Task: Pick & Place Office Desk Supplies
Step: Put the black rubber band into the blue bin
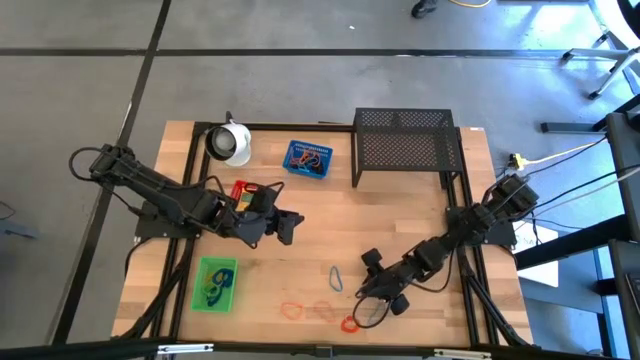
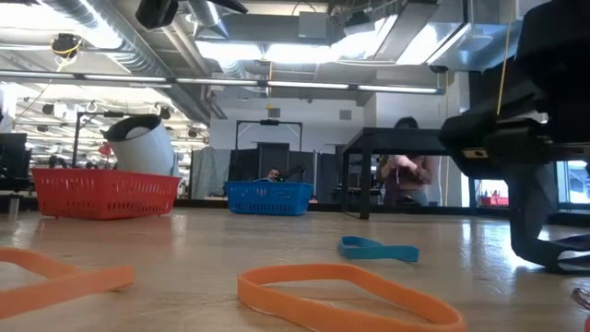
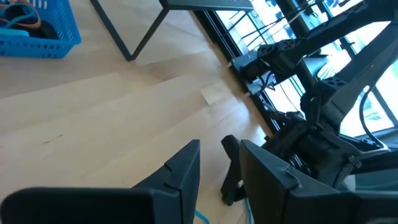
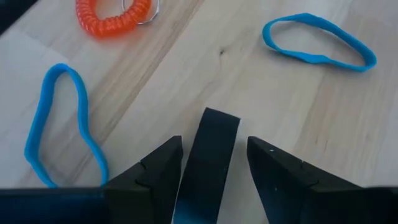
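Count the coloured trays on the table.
3. The red tray is at the left, partly under the left arm. The blue tray is beside the black rack. The green tray is near the front left. None seem hidden.

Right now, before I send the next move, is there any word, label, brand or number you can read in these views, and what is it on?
None can be read.
Red tray, blue tray, green tray: no lettering visible.
Black mesh rack: no label visible.
White round cup-like object: no print visible.
Left gripper, right gripper: no markings legible.
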You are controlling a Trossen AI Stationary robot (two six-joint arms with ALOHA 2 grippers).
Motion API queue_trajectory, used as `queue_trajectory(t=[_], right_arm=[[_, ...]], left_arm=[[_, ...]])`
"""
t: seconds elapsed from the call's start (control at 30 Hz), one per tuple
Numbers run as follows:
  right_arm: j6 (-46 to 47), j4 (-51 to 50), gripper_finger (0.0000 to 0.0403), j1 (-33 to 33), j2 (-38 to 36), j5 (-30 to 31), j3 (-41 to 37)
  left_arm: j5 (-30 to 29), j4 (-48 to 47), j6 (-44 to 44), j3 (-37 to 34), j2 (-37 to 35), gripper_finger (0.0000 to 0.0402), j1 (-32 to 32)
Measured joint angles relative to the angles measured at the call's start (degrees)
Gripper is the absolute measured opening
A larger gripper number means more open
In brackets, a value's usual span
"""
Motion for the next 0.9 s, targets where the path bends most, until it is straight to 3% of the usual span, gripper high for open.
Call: queue_trajectory(t=[0.13,0.4,0.7,0.9], right_arm=[[-0.1,-0.5,0.0147,0.2,0.0,0.9,0.0],[0.0,-1.0,0.0012,0.2,0.0,0.7,0.0],[1.0,-3.4,0.0005,-1.3,-3.9,2.7,-0.4],[-0.2,-7.2,0.0006,-5.3,-9.4,7.5,-0.4]], left_arm=[[-0.7,-0.3,0.0,0.0,0.0,0.0107,0.0],[-1.5,-0.5,0.0,0.0,0.0,0.0104,0.0],[-1.6,-0.4,1.2,0.0,0.0,0.0103,0.0],[-4.9,-0.4,6.2,0.0,0.0,0.0115,0.0]])
